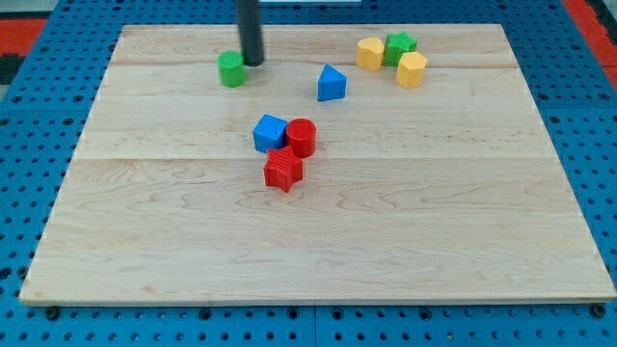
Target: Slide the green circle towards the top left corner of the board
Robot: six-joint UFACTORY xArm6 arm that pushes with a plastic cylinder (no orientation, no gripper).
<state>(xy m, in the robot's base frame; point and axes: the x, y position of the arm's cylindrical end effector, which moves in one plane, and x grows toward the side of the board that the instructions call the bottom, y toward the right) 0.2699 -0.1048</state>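
The green circle (231, 69) is a short green cylinder on the wooden board (318, 241), in the upper left part of the view. My tip (253, 63) is just to the right of the green circle, close to it or touching it. The dark rod rises straight up out of the view's top.
A blue triangle (331, 84) lies right of my tip. A blue cube (270, 132), red cylinder (302, 137) and red star (282, 170) cluster mid-board. Two yellow blocks (369, 53) (412, 69) and a green star (399, 47) sit at the top right.
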